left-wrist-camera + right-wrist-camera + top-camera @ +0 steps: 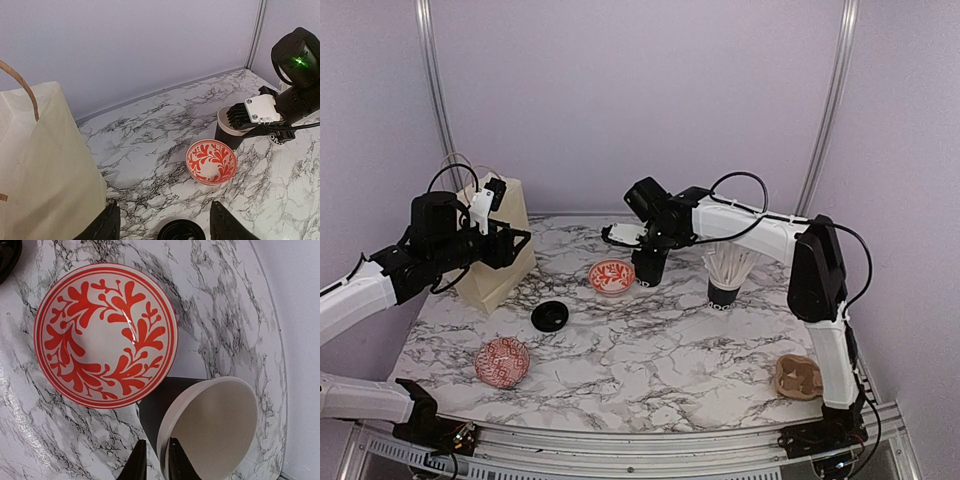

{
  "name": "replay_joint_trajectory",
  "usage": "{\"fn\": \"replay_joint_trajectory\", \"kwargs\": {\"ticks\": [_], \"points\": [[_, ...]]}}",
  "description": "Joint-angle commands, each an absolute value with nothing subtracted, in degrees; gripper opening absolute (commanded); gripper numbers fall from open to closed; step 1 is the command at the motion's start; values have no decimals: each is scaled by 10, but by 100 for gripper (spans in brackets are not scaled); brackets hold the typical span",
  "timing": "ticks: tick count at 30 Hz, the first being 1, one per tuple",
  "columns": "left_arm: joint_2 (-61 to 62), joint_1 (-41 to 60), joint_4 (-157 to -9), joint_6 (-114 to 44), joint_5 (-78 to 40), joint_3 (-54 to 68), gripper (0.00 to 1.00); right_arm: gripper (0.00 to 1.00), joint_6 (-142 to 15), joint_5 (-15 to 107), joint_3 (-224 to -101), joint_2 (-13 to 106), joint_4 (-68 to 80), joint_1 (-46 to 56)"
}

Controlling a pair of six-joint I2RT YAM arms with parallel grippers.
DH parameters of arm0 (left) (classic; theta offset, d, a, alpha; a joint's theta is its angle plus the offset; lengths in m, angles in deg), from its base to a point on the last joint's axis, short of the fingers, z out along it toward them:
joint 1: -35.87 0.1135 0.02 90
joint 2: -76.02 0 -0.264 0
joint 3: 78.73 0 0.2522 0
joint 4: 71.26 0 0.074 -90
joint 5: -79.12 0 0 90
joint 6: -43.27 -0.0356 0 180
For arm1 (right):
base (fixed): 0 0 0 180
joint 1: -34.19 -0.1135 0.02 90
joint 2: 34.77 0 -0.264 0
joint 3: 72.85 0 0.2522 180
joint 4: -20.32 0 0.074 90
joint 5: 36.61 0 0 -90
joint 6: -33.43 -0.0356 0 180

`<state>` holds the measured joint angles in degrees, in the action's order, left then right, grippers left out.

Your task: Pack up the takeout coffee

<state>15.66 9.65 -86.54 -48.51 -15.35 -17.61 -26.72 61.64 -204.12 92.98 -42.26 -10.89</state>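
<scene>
The right gripper [156, 461] is clamping the white rim of the black paper cup [215, 430], one finger inside and one outside. The cup is standing just right of the red-and-white bowl [105, 330]. The black lid [550, 316] is lying left of that bowl, nearer the arms. The left gripper [165, 220] is hanging left of the bowl too, fingers apart.

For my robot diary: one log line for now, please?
left gripper open by bag | right gripper astride cup rim | lid on table
</scene>
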Motion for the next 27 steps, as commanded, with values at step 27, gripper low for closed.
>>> {"fn": "replay_joint_trajectory", "kwargs": {"ticks": [27], "points": [[68, 69, -994, -455, -112, -82, 59, 0, -213, 514, -1816, 648, -412, -240]]}}
